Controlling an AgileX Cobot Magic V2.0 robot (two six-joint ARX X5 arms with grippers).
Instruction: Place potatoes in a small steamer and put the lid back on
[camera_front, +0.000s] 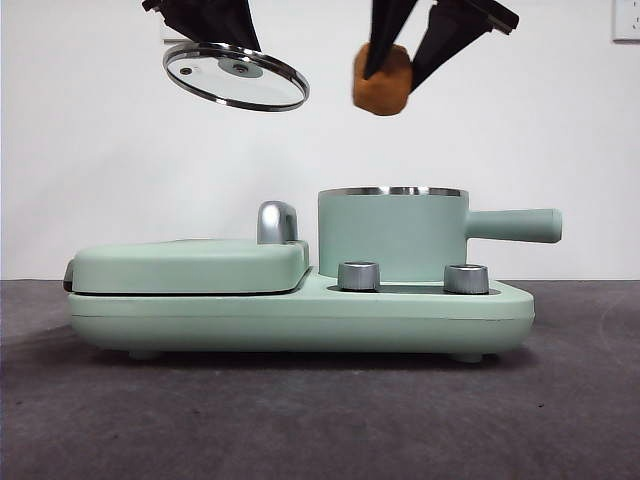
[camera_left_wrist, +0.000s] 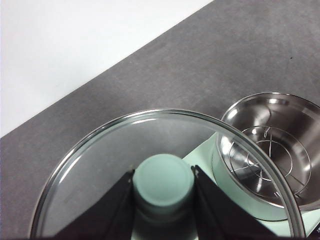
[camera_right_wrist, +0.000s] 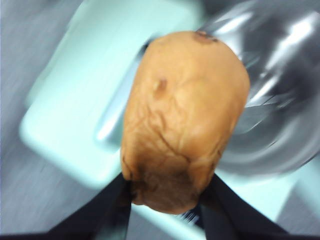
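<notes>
Right gripper (camera_front: 392, 62): clenched on the orange-brown, bumpy-skinned oblong potato (camera_front: 381, 80), jaws pinching its upper end so the lump hangs below them. It is held high in the air, above and a little to one side of the small mint-green cylindrical steamer pot with steel rim (camera_front: 392, 232). The potato looks firm, fairly light and matte, so unlikely to slip; a grip across its narrow waist suits it.

Left gripper (camera_left_wrist: 163, 187): grasping the mint-green knob of the round glass lid with shiny steel rim (camera_left_wrist: 100, 165), held aloft and tilted beside the pot. The lid is likely rigid, breakable and slick; the knob is the only sound hold.

Both arms descend from above over the dark grey tabletop (camera_front: 300, 420).
</notes>
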